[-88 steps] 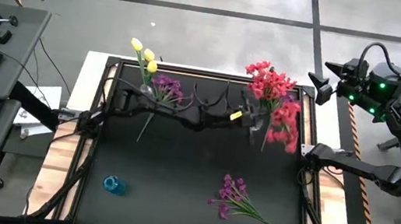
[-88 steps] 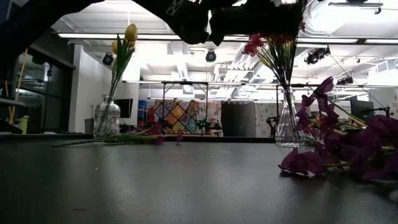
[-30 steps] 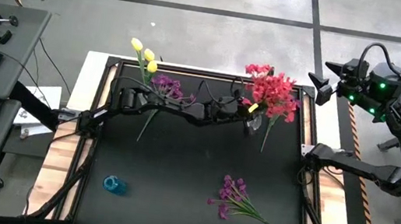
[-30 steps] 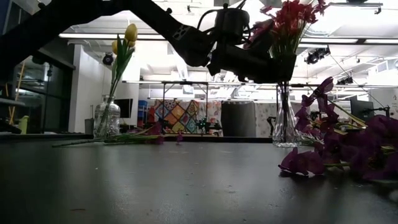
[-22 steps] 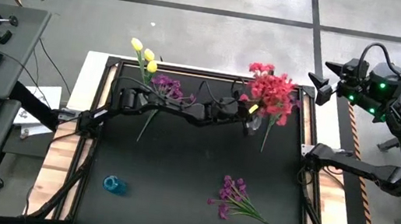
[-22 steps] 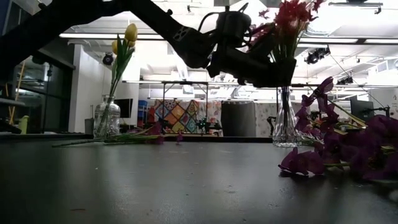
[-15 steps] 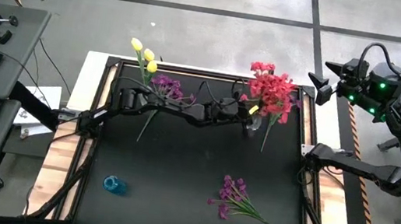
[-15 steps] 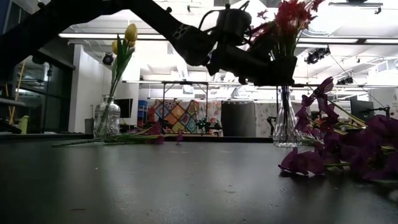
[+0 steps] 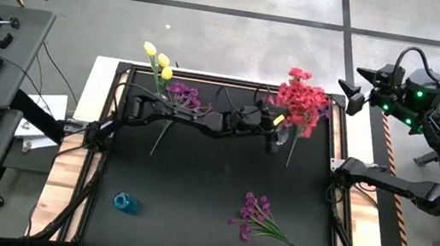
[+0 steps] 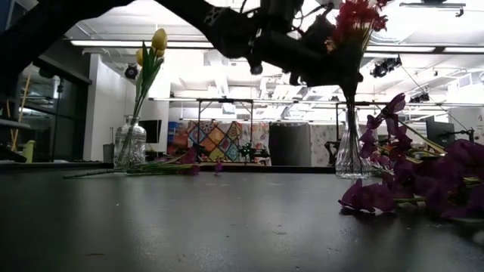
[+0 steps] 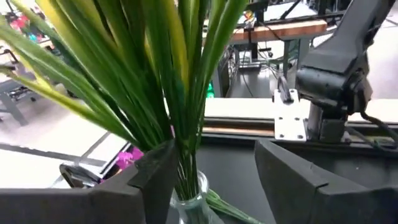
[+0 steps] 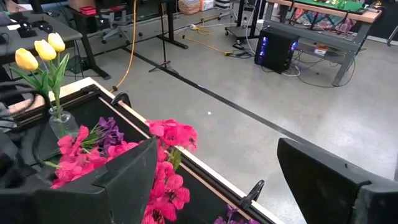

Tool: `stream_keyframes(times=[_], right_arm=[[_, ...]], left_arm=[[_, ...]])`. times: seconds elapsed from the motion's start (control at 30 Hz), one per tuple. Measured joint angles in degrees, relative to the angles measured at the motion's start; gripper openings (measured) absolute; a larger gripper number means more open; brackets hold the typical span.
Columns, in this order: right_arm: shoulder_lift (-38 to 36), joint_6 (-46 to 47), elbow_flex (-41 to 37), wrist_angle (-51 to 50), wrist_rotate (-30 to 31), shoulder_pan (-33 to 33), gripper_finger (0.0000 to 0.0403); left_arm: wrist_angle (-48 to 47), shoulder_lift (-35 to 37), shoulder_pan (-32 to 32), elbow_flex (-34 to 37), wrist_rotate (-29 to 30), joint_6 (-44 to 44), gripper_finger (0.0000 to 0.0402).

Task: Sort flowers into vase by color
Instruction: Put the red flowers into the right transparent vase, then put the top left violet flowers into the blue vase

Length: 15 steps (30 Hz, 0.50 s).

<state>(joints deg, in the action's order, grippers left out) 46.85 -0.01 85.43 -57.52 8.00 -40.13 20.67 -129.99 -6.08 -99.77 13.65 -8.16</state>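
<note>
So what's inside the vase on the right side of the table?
The glass vase holds the red-pink flowers; their green stems run down through its neck. The left gripper, open, straddles them. The vase's bottom is visible in the low view.

Two vases (image 9: 160, 95) (image 9: 281, 135) at table's (image 9: 193, 188) far edge, loose bunch (image 9: 258, 217) near front

Clear glass vase (image 10: 349, 151), seemingly matt tabletop (image 9: 193, 188)
</note>
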Motion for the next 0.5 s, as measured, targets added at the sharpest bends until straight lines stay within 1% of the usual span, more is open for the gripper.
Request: stream_keyframes(times=[0.13,0.2,0.4,0.5], right_arm=[[0.0,-0.3,0.0,0.0,0.0,0.0,0.0321],[0.0,-0.4,0.0,0.2,0.0,0.0,0.0321],[0.0,-0.5,0.0,0.8,0.0,0.0,0.0321],[0.0,-1.7,0.0,1.2,0.0,0.0,0.0321]], left_arm=[[-7.4,2.7,0.1,0.0,0.0,0.0,0.0217],[-12.7,4.4,0.1,0.0,0.0,0.3,0.0220],[-26.2,7.7,0.0,-0.1,0.0,0.7,0.0221],[-33.0,8.3,-0.1,-0.1,-1.4,2.2,0.0221]])
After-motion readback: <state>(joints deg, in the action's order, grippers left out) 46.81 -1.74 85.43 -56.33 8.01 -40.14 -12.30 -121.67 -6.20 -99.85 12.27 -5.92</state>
